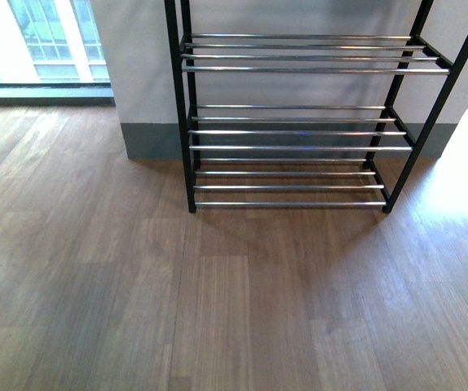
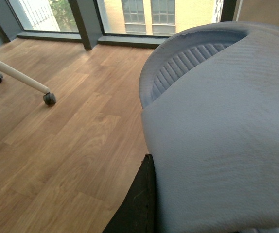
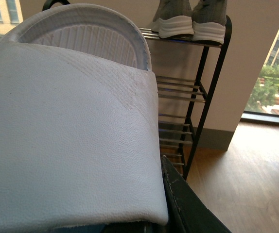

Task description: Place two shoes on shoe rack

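My left gripper [image 2: 212, 199] is shut on a white slipper [image 2: 222, 121]; one black finger [image 2: 139, 204] presses its strap edge and the other is hidden. My right gripper [image 3: 81, 199] is shut on a second white slipper [image 3: 66, 136], with a black finger [image 3: 178, 199] against its side. Beyond it stands the shoe rack [image 3: 212, 73], and two grey sneakers with white soles [image 3: 188, 19] rest on its top shelf. In the front view the shoe rack [image 1: 299, 130] shows three bare shelves of silver bars, and neither arm appears.
Wooden floor [image 1: 218, 301] spreads in front of the rack. A grey-based wall [image 1: 148, 106] stands behind it, with windows [image 1: 46, 37] to the left. A white leg on a caster [image 2: 49, 98] stands on the floor in the left wrist view.
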Robot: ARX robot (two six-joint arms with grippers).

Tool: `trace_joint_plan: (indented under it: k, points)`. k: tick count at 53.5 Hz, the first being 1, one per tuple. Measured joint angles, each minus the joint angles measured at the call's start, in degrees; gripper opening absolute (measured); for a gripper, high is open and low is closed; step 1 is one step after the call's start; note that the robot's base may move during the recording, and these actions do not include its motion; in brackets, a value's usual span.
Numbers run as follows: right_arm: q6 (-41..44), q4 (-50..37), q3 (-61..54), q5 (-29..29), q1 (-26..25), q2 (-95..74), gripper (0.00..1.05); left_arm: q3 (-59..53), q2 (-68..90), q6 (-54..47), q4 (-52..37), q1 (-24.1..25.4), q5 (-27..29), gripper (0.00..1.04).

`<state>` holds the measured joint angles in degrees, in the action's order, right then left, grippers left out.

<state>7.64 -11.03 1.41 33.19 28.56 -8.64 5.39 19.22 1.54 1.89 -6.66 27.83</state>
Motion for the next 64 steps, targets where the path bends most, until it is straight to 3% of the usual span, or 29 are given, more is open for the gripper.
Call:
trace_joint_plan:
  k: [64]
  points:
    - [1.1, 0.1, 0.0, 1.7, 3.0, -2.4, 0.01, -0.1, 0.0, 0.0, 0.0, 0.0, 0.5, 0.02]
